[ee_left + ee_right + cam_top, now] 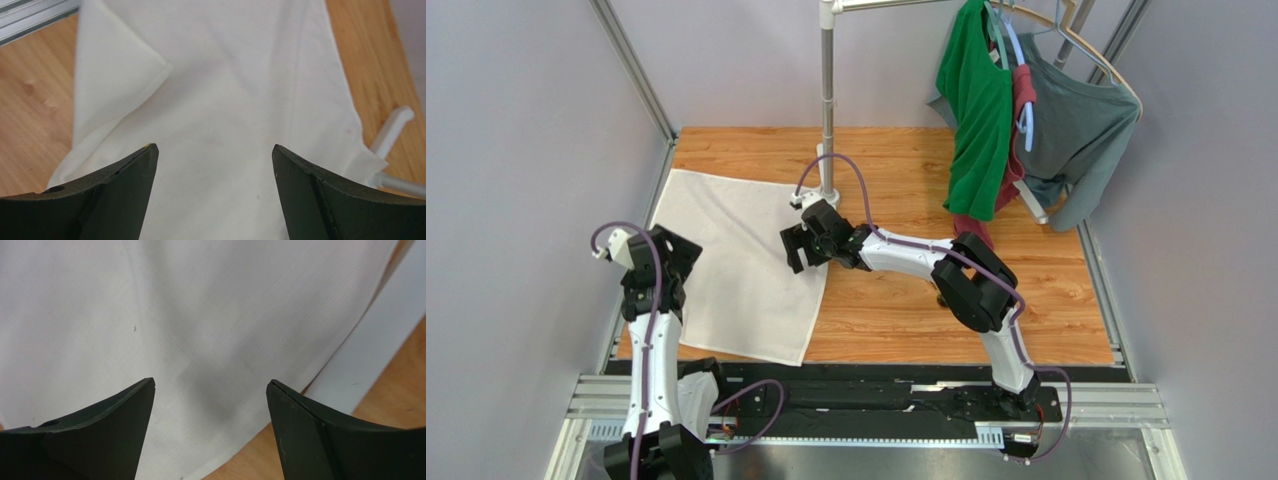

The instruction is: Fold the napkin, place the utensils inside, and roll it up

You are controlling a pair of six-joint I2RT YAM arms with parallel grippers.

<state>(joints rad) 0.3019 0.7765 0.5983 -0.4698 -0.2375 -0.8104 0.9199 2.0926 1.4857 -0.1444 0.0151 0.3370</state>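
Plain white napkin [736,270] left of centre; orange-brown wood-grain table [1046,290]; green shirt [976,120] and grey shirt [1081,130] upper right; black rail [110,200] along the bottom.

- wooden table [906,300], orange-brown grain
- napkin [736,265] lies spread flat on L part, w/ one corner folded over onto itself
- white pole stand [828,150] stands at back-centre, foot just beside napkin's far R corner, maybe touching

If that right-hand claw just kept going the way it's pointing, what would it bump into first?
Most likely the white napkin: the right gripper, jaws open, points at the cloth near its edge, with nothing in between. How close it is, the pictures don't show.
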